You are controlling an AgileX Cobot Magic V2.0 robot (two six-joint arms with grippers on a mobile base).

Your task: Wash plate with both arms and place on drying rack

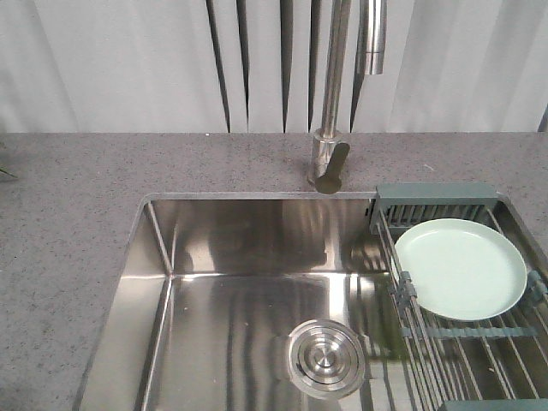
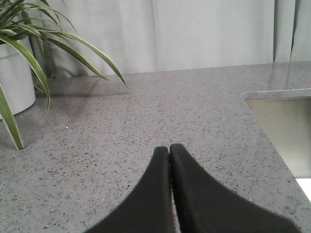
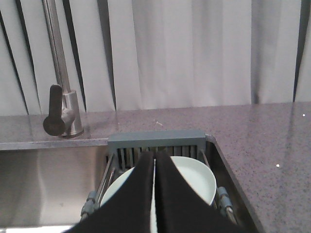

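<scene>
The pale mint-green plate [image 1: 461, 267] lies flat on the wire drying rack [image 1: 479, 342] over the right side of the sink; it also shows in the right wrist view [image 3: 197, 182]. The rack's slotted grey compartment [image 3: 156, 145] is at its far end. My right gripper [image 3: 154, 158] is shut and empty, above and in front of the plate, apart from it. My left gripper [image 2: 169, 149] is shut and empty, over the grey countertop [image 2: 160, 111] left of the sink. Neither arm shows in the front view.
A steel sink [image 1: 257, 291] with a round drain [image 1: 325, 358] fills the middle. A tall steel faucet [image 1: 330, 145] stands behind it. A white potted plant [image 2: 17, 73] stands far left on the counter. White curtains hang behind.
</scene>
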